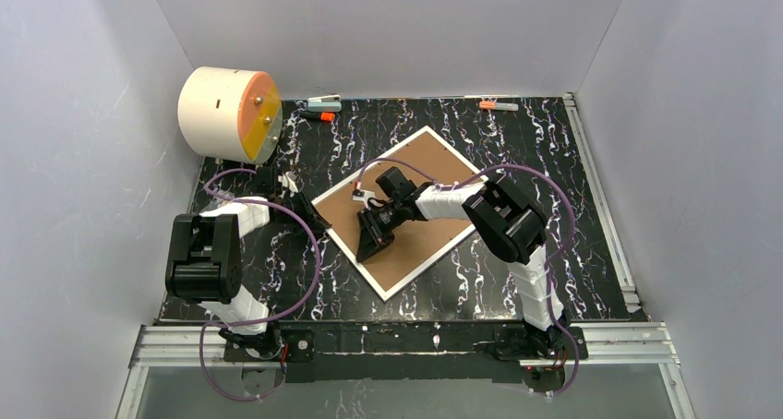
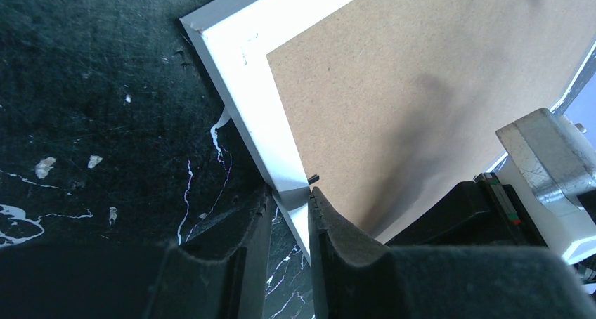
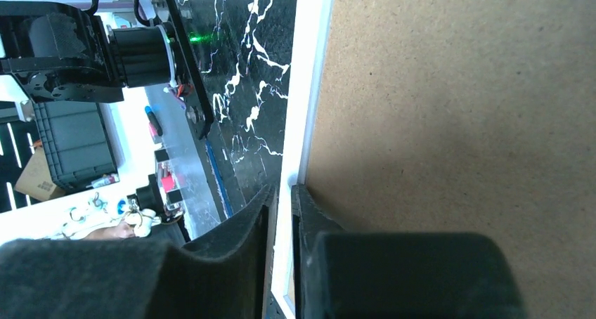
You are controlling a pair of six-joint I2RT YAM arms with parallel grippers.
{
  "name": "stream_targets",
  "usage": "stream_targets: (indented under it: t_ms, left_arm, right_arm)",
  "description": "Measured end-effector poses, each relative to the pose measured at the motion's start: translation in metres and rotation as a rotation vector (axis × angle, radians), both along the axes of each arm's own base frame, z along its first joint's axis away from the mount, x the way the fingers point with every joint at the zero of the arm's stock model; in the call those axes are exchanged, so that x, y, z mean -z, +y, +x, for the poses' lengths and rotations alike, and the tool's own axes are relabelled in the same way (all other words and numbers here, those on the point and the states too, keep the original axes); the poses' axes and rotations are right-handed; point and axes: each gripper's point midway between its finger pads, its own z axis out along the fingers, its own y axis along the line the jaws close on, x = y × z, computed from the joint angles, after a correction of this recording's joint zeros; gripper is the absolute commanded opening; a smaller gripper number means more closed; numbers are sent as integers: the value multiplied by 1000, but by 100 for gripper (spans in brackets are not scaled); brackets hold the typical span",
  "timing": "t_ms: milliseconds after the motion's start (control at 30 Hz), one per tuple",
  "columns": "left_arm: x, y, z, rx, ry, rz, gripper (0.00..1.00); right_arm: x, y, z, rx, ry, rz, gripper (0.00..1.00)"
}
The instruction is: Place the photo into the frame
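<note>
The frame (image 1: 434,174) lies back up on the black marbled table, turned like a diamond, its brown board ringed by a thin white rim. The photo is hidden. My left gripper (image 1: 312,221) is at the frame's left corner; in the left wrist view the white rim of the frame (image 2: 422,87) runs between that gripper's (image 2: 289,199) jaws, which are shut on it. My right gripper (image 1: 372,248) reaches over the board to the lower-left edge. In the right wrist view its (image 3: 282,199) jaws straddle the rim of the frame (image 3: 457,122), and the rim fills the narrow gap.
A white drum with an orange face (image 1: 226,113) stands at the back left. A white clip (image 1: 325,99) and orange-tipped markers (image 1: 499,105) lie along the back edge. Grey walls close in three sides. The right arm's wrist (image 2: 541,164) hangs over the board.
</note>
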Motion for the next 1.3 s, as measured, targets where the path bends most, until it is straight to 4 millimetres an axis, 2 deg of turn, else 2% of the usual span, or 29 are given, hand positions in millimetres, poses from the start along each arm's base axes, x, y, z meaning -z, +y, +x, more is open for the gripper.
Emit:
stream_targets:
  t_ms: [100, 300, 367, 467, 567, 633, 700, 833, 967, 1033, 1133, 1200, 1300]
  left_arm:
    - [0, 0, 0, 0, 0, 0, 19]
    - [0, 0, 0, 1, 1, 2, 19]
    - [0, 0, 0, 1, 1, 2, 19]
    - [-1, 0, 0, 2, 1, 5, 22]
    - [-2, 2, 1, 6, 2, 21, 32]
    - [-2, 3, 3, 16, -2, 45, 46]
    - [-6, 4, 6, 23, -8, 58, 56]
    - [-20, 16, 30, 37, -83, 142, 72]
    - [-45, 22, 68, 68, -214, 210, 77]
    - [-54, 20, 88, 102, -276, 241, 79]
    - [-53, 12, 108, 167, -325, 296, 81]
    - [-43, 4, 116, 225, -337, 341, 82]
    - [-23, -5, 118, 301, -319, 376, 80]
  right_arm:
    - [-1, 0, -1, -3, 4, -7, 33]
    - [0, -5, 0, 23, 47, -7, 35]
    - [1, -14, 5, 56, 74, -20, 36]
    - [1, -30, 23, 128, 88, -44, 37]
    - [-2, -45, 44, 213, 57, -92, 38]
    - [-5, -56, 62, 291, -3, -152, 42]
    - [-4, -73, 80, 386, -84, -245, 49]
    - [-27, -107, 107, 566, -209, -375, 60]
    - [-57, -147, 122, 749, -284, -486, 65]
    - [-63, -166, 123, 819, -295, -543, 66]
    - [-56, -198, 119, 893, -276, -649, 66]
    - [-46, -217, 112, 915, -249, -716, 72]
    - [-31, -244, 97, 942, -192, -818, 83]
